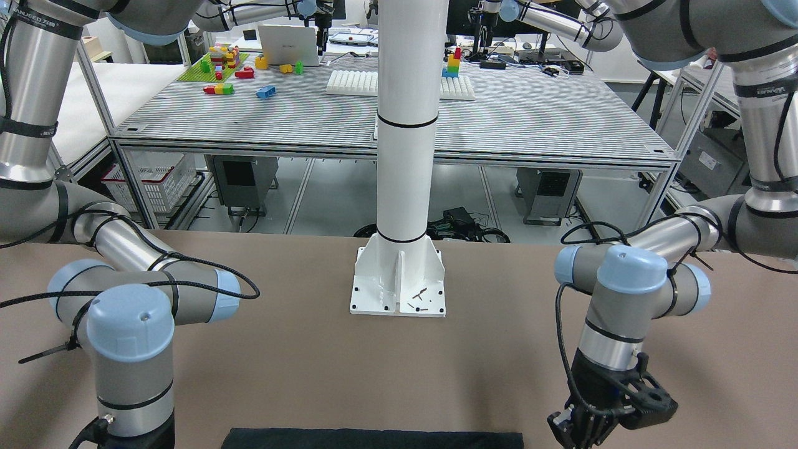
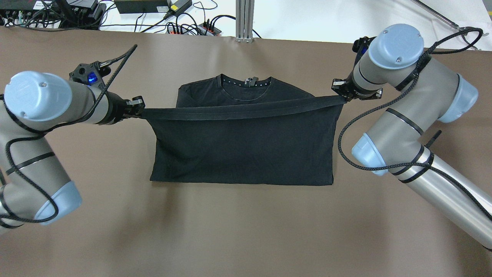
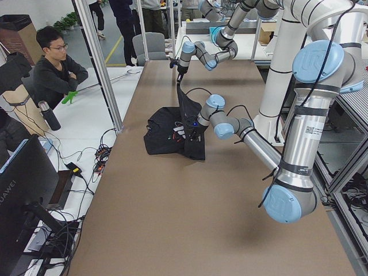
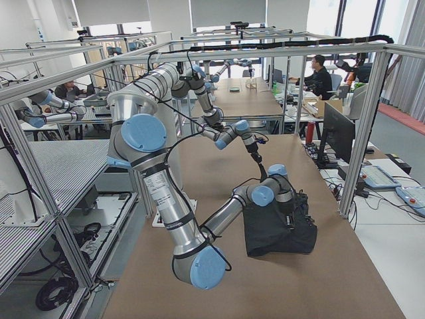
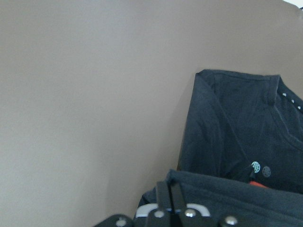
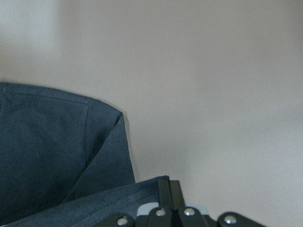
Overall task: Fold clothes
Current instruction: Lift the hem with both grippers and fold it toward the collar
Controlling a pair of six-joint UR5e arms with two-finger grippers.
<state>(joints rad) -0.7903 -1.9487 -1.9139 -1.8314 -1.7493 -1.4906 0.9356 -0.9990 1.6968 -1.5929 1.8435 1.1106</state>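
Robotics lab, we note: aluminium frames [image 4: 362,133] round benches, spare arms [image 4: 40,109] at neighbouring stations, toy bricks [image 1: 221,62], monitors [image 4: 332,126], seated person [image 3: 54,69], cables [image 2: 184,23].

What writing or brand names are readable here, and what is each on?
"HUAWEI": on the black monitor.
White label on the near grey robot arm: too small to read.
Lettering on the black arm strap: blurred.
Neck tag of the black fabric garment: too small to read.
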